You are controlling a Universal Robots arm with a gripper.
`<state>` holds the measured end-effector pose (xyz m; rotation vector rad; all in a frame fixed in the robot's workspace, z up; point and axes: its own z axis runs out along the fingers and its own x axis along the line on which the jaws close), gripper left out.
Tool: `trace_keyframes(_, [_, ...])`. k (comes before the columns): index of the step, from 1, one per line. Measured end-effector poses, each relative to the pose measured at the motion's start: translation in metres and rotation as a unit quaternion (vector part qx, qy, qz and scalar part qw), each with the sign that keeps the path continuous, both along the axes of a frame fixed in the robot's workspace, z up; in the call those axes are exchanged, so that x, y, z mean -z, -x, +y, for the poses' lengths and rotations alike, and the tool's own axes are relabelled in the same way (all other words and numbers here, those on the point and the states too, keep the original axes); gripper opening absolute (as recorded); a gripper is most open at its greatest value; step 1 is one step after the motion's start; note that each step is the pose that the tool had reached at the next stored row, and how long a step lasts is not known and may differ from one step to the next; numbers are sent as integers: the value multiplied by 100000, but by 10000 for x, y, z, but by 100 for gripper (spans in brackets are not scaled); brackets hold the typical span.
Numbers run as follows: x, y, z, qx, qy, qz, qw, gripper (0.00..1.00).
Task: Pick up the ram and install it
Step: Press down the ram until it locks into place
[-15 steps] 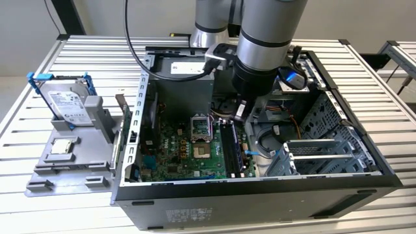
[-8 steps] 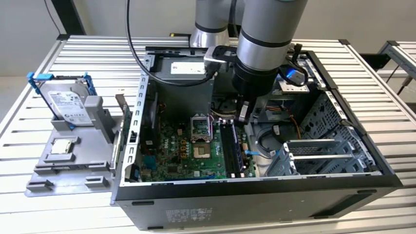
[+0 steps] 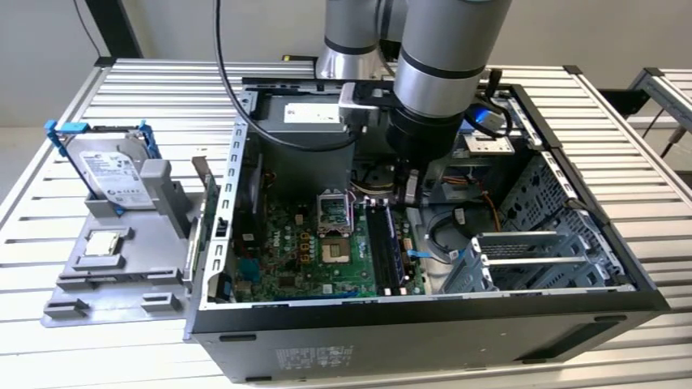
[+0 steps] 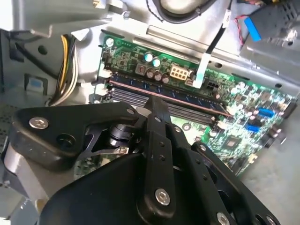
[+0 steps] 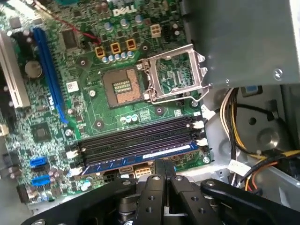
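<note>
The ram is a long blue stick lying in the outermost of the motherboard's memory slots, beside the empty black slots. In the second wrist view the ram runs across the green board. In the exterior view the ram shows inside the open computer case. My gripper is shut, its two black fingers pressed together with nothing between them. Their tips hover above the ram. The gripper points down at the slots, and the gripper hangs below the arm's wrist.
The processor socket stands with its metal frame flipped up. Yellow and black cables bundle near the slot ends. On the exterior view's left, a grey tray holds a silver hard drive and a small processor chip. A drive cage fills the case's right.
</note>
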<state>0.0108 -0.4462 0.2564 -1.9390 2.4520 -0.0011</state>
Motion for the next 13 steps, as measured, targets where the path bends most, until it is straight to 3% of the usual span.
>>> trace_keyframes(4, [1,0,0,-3540,-4,-1,99937,0])
trace_keyframes(11, [0,0,-1,-9131,68,4,99582,0])
trace_keyframes(13, [1,0,-12,-9559,95,7,99542,0])
